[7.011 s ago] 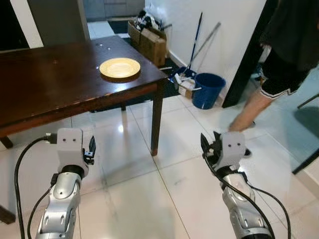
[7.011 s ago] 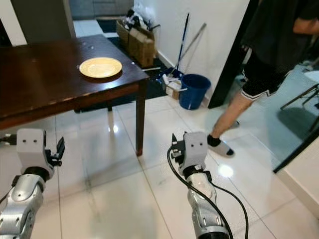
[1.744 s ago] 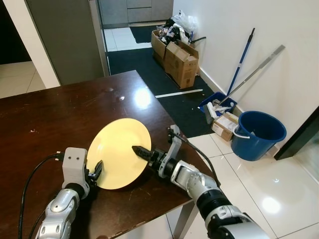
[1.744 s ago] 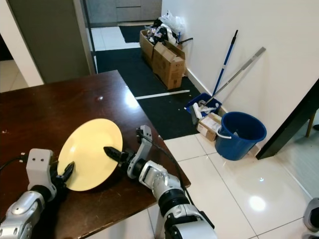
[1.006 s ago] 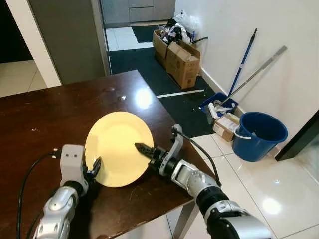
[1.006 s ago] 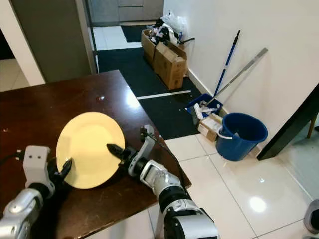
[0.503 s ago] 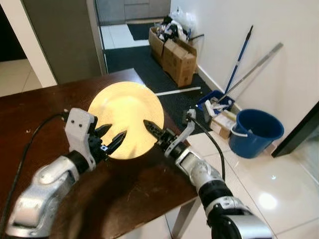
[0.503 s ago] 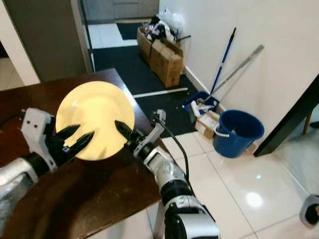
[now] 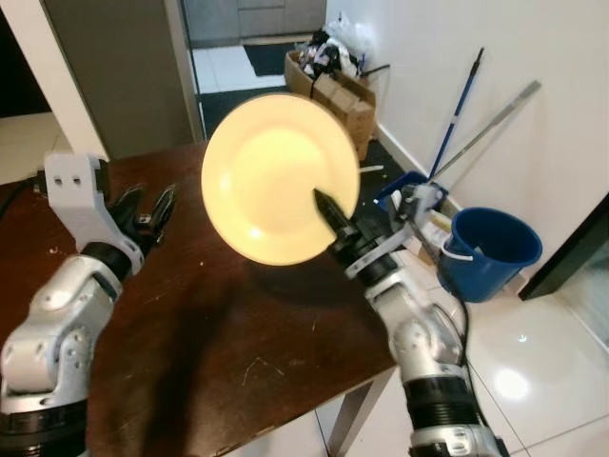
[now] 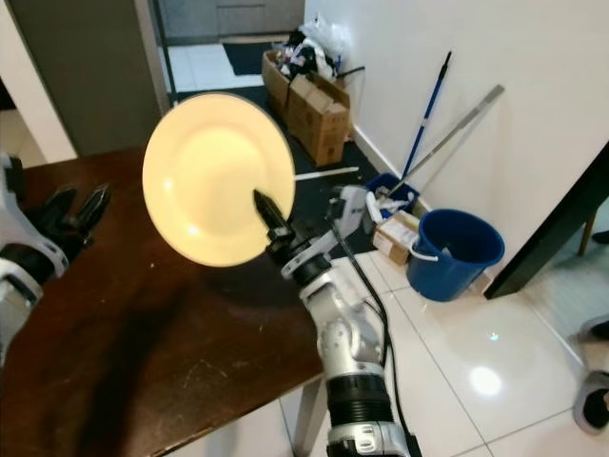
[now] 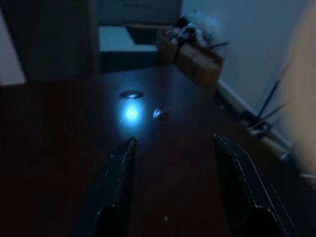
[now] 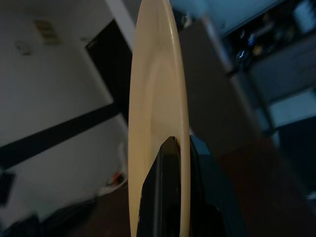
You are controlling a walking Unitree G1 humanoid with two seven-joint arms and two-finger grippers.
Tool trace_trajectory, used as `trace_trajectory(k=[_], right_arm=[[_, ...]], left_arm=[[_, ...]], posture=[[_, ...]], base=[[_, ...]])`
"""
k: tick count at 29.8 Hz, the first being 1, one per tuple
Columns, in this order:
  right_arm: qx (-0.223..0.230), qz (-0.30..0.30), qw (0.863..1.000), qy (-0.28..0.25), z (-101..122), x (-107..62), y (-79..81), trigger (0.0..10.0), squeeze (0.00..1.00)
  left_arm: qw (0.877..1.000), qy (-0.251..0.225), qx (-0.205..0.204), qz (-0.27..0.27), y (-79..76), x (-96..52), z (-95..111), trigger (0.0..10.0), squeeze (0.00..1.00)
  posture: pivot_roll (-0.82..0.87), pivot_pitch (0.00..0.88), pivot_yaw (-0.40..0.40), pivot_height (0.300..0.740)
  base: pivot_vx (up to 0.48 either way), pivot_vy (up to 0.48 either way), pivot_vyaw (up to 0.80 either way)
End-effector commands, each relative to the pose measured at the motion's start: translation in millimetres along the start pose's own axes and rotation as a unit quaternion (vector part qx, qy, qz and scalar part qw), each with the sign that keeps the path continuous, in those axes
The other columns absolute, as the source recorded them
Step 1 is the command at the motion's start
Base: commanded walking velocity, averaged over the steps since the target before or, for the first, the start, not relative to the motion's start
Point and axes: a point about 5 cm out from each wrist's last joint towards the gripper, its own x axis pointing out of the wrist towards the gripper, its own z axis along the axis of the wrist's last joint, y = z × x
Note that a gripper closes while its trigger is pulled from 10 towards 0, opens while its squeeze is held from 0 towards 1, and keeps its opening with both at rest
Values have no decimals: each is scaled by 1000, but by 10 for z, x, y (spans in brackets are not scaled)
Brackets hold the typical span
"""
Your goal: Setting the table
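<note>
our right gripper [image 9: 328, 211] is pinched on the rim of the yellow plate [image 9: 276, 171], held upright on edge above the dark table [image 9: 190, 324]; our left gripper [image 9: 143, 214] hovers spread and empty. with one rim grip, we judge the plate could swivel or slip and crack on the wood.
</note>
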Motion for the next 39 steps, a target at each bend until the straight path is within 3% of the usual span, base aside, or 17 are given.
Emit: trace_trajectory(k=[1, 4, 5, 6, 7, 13, 14, 17, 39], right_arm=[[-25, -20, 999, -6, 51, -38, 68, 0, 0], [-25, -47, 998, -15, 112, -117, 76, 0, 0], [-41, -60, 997, -11, 121, -167, 67, 3882, 0], [-41, -60, 997, -11, 121, -167, 67, 3882, 0], [-48, -69, 996, -6, 109, -206, 66, 10000, 0], [-94, -132, 986, 35, 14, -388, 2, 10000, 0], [-133, -177, 973, 61, -22, -507, -102, 10000, 0], [-174, -198, 961, 79, -10, -567, -162, 10000, 0], [-185, -203, 958, 84, -61, -454, -145, 10000, 0]], left_arm=[[1000, 27, 9, 7, -51, -29, -148, 10000, 0], [999, 44, 12, 7, -109, -51, -239, 10000, 0], [998, 57, 12, 10, -132, -57, -287, 10000, 0], [998, 57, 12, 10, -132, -57, -287, 10000, 0], [998, 59, 9, 13, -139, -55, -297, 10000, 0], [998, 52, 6, 26, -146, -11, -304, 10000, 0], [999, 39, 14, 34, -149, 25, -280, 10000, 0], [998, 29, 27, 42, -162, 55, -257, 10000, 0], [999, 19, 23, 31, -350, 158, -284, 10000, 0]], posture=[[51, 31, 73, 740], [38, 20, 81, 740], [37, 18, 81, 740], [37, 18, 81, 740], [30, 16, 84, 740], [7, 9, 85, 740], [6, 7, 82, 740], [9, 12, 79, 740], [16, 5, 72, 740]], base=[[0, 0, 0], [0, 0, 0], [0, 0, 0], [0, 0, 0], [0, 0, 0], [0, 0, 0], [0, 0, 0], [0, 0, 0], [0, 0, 0]])
